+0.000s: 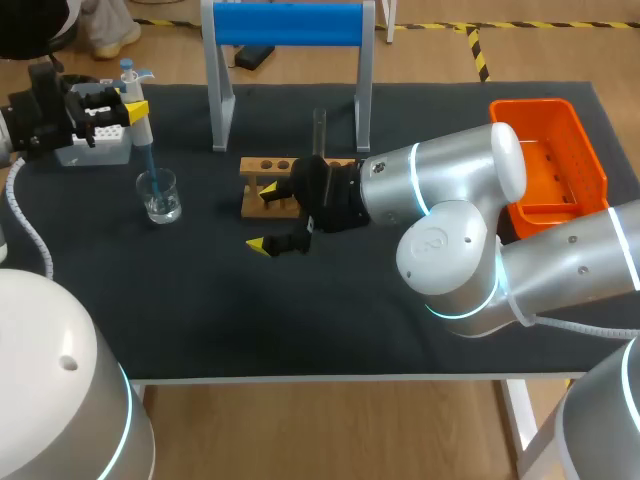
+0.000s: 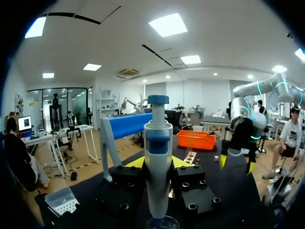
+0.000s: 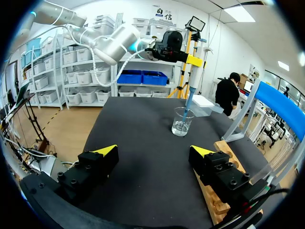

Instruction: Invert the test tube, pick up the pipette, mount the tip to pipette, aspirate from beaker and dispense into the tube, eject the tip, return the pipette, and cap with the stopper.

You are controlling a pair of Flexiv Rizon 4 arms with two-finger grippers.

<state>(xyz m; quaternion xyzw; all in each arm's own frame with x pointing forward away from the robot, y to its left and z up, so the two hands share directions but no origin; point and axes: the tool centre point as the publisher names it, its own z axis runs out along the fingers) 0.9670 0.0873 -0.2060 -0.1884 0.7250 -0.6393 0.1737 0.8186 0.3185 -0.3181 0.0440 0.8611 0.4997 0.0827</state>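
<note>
My left gripper [image 1: 135,108] is shut on the white and blue pipette [image 2: 158,157], holding it upright at the table's far left. The pipette's blue tip [image 1: 150,165] dips into the glass beaker [image 1: 158,196], which holds clear liquid. In the right wrist view the beaker [image 3: 183,121] stands ahead of my right gripper [image 3: 155,151], whose fingers are wide open and hold nothing. My right gripper [image 1: 266,220] hovers in front of the wooden tube rack [image 1: 262,170]. A clear test tube [image 1: 319,128] stands upright in the rack.
A grey tip box [image 1: 95,148] sits behind the left gripper. At the table's back stands a frame with a blue bar [image 1: 290,24]. An orange basket [image 1: 555,160] is at the far right. My right arm's elbow [image 1: 450,250] overhangs the right half.
</note>
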